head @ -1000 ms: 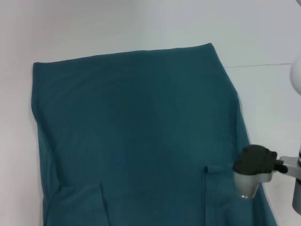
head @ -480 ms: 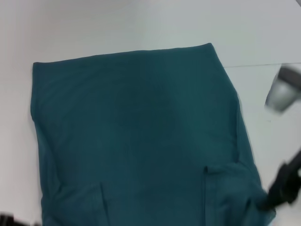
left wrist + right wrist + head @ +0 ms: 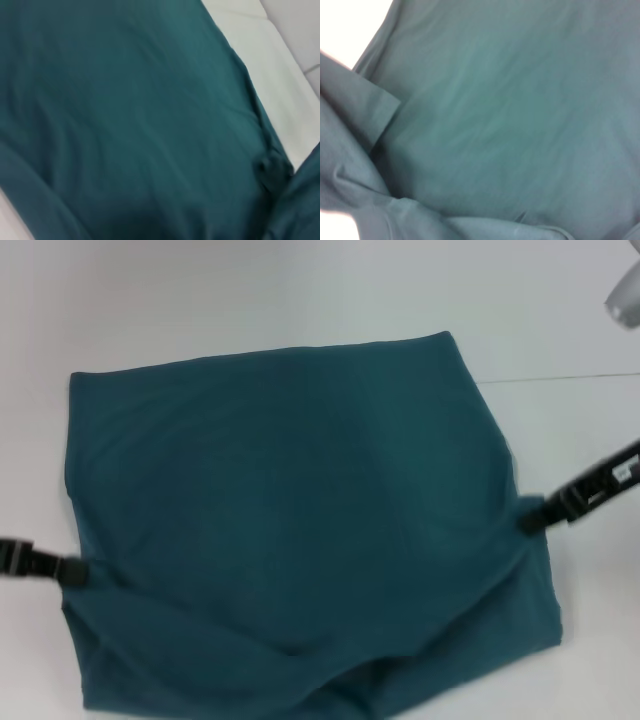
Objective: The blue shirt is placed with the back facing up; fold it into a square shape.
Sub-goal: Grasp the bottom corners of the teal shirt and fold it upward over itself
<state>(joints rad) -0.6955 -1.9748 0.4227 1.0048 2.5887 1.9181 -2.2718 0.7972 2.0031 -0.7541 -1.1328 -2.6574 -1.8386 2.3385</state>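
Mid lengthwise fold: blue shirt (image 3: 290, 510) flat on white table (image 3: 300, 290), near end lifted & doubled over, left gripper (image 3: 72, 572) & right gripper (image 3: 528, 521) each pinched on a side edge; next: carry both evenly toward far hem, lay flat.

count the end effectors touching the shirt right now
2. The left end effector meets the blue shirt at its left edge, and the right end effector meets its right edge. Both have cloth bunched at the tip; no others appear.
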